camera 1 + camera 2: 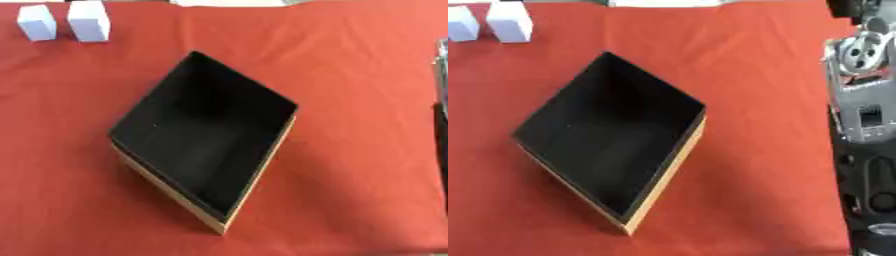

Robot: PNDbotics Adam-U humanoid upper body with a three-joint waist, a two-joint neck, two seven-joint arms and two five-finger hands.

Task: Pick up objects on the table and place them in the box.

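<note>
A black box (278,98) with tan outer walls sits open in the middle of the red cloth, turned like a diamond. Its dark inside shows nothing I can make out. Two white blocks stand side by side at the far left corner, the smaller one (36,22) to the left of the taller one (88,20). My right arm (866,107), silver and black, runs along the right edge of the right eye view, well right of the box. Only a dark part of my right hand (849,7) shows at the top of that edge. My left hand is out of sight.
The red cloth (350,60) covers the whole table. A pale strip (232,2) lies along its far edge. Bare cloth stretches between the box and the white blocks and between the box and my right arm.
</note>
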